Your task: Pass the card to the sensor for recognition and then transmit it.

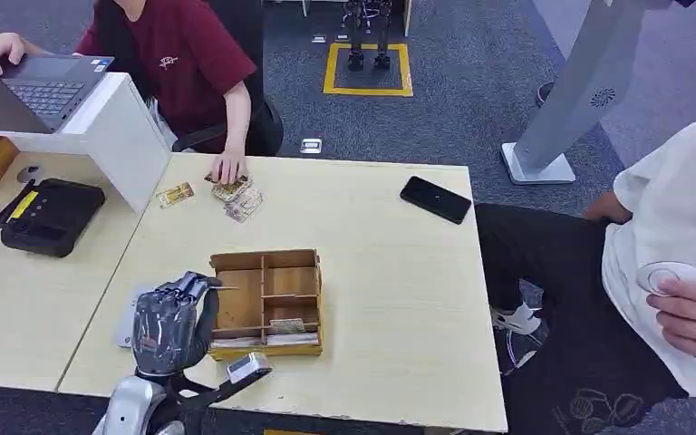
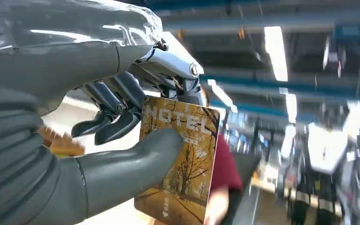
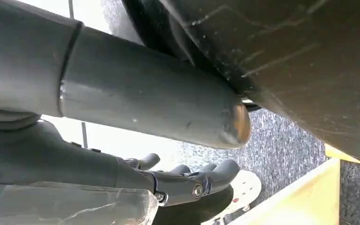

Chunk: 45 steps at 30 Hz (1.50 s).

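— Left wrist view first: where is the card?

— It sits in the left hand, pinched flat between the thick grey thumb, which presses across its printed face, and the darker fingers curled in behind its upper edge. The face reads "HOTEL" over an autumn tree picture. Most of the card sticks out past the thumb, free of the hand.

— And from the head view?

— The left hand is raised over the near left part of the pale wooden table, just beside the left wall of the wooden sorting box. From this angle the card itself cannot be made out.

— What about the other hand?

— The right hand hangs low, thumb stretched out, fingers loosely curled and apart, with nothing in them, above grey carpet.

— What lies around?

— More cards lie at the table's far edge under the hand of a person in a dark red shirt. A black phone lies far right, and a black card reader sits on the adjoining desk to the left. Another person in white sits on the right side.
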Available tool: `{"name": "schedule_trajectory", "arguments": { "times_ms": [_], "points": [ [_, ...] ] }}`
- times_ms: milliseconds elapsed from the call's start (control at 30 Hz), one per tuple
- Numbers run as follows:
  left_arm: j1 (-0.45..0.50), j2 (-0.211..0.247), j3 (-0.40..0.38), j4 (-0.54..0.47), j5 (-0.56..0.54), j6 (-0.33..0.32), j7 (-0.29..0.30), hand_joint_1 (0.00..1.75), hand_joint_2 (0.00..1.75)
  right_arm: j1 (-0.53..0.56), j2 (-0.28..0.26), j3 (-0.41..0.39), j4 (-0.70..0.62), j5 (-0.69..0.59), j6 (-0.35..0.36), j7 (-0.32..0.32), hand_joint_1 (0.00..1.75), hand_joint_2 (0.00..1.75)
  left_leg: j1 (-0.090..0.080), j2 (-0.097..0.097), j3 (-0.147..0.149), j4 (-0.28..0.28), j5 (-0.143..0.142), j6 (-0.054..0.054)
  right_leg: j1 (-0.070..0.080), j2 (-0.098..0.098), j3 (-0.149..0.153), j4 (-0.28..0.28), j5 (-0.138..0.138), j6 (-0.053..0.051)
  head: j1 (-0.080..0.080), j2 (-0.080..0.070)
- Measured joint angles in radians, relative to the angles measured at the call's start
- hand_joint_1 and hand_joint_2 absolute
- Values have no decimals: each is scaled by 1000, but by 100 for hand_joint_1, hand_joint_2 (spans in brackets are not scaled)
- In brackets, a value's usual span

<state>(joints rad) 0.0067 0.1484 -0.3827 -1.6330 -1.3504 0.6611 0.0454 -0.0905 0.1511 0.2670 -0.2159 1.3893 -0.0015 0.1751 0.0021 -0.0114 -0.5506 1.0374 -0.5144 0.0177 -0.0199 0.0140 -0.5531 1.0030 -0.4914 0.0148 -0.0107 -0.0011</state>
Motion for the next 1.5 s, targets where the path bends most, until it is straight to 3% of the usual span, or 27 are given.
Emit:
{"name": "schedule_trajectory", "arguments": {
  "times_ms": [300, 633, 933, 1433, 1467, 1500],
  "points": [
    [-140, -9, 61, 6, -37, -12, 47, 175, 175, -9, 0, 18, 0, 10, 21, -9, 0, 0, 0, 0, 0, 0, 0, 0, 0, 0, 0, 0, 0, 0, 0, 0],
    [-338, -43, 160, 225, -46, -18, 101, 175, 175, -20, 0, 43, 0, 26, 39, -23, 0, 0, 0, 0, 0, 0, 1, 0, 0, 0, 0, 0, 0, 0, 0, 0],
    [-390, -67, 179, 333, -47, -24, 104, 175, 175, -25, 0, 50, 0, 34, 48, -23, 0, 0, 0, 0, 0, 0, 0, 0, 0, 1, 0, 0, 0, 0, 0, 0],
    [-398, -82, 183, 388, -42, -27, 105, 175, 175, -27, 0, 62, 0, 35, 51, -22, 0, 0, 0, 0, 0, 0, 0, 0, 0, 1, 0, 0, 0, 0, 0, 0],
    [-398, -83, 183, 390, -40, -27, 105, 96, 175, -27, 0, 63, 0, 35, 51, -22, 0, 0, 0, 0, 0, 0, 0, 0, 0, 1, 0, 0, 0, 0, 0, 0],
    [-399, -84, 183, 391, -37, -27, 105, 0, 175, -27, 0, 64, 0, 35, 51, -22, 0, 0, 0, 0, 0, 0, 0, 0, 0, 1, 0, 0, 0, 0, 0, 0]
  ]
}}
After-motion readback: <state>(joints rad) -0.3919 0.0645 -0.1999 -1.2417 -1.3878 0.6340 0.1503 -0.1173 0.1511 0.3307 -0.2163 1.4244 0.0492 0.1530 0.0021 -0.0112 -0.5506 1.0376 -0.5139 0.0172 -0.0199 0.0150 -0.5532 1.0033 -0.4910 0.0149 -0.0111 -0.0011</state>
